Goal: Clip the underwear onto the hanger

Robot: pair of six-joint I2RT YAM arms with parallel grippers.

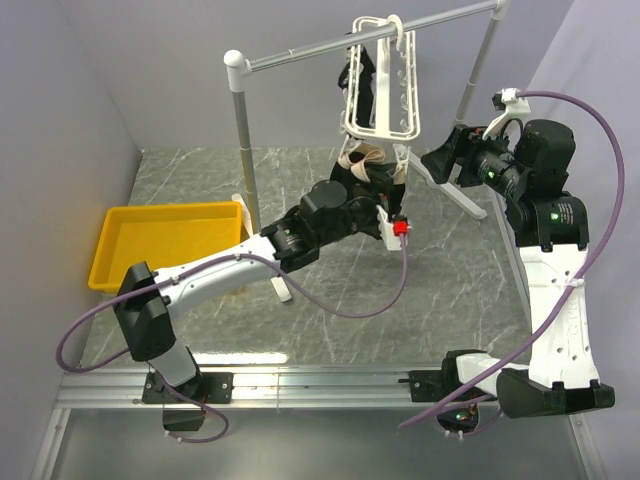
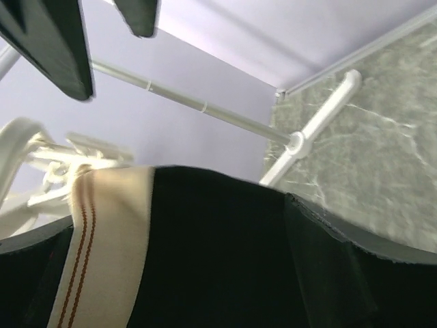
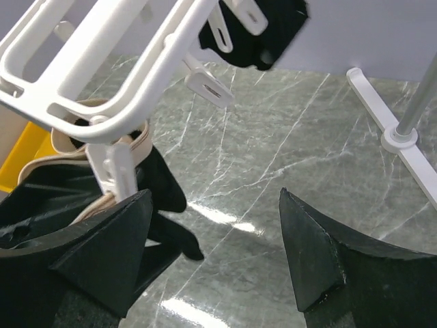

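Observation:
The white hanger (image 1: 380, 80) hangs by its hook from the grey rail. It also shows in the right wrist view (image 3: 136, 68), with a dangling clip (image 3: 119, 171). My left gripper (image 1: 368, 180) is open beside the underwear (image 1: 360, 158), just under the hanger's lower end. In the left wrist view the black cloth (image 2: 218, 260) and tan waistband (image 2: 102, 239) show between my jaws. The waistband (image 3: 68, 147) sits beside the clip in the right wrist view. My right gripper (image 1: 440, 155) is open and empty to the right of the hanger, its fingers (image 3: 109, 253) spread wide.
The grey rail stand (image 1: 330, 45) has a white-jointed post at left and a foot (image 3: 389, 116) on the marble table. A small all-black garment (image 3: 266, 34) hangs from the hanger's far clips. A yellow tray (image 1: 170, 240) lies at the left.

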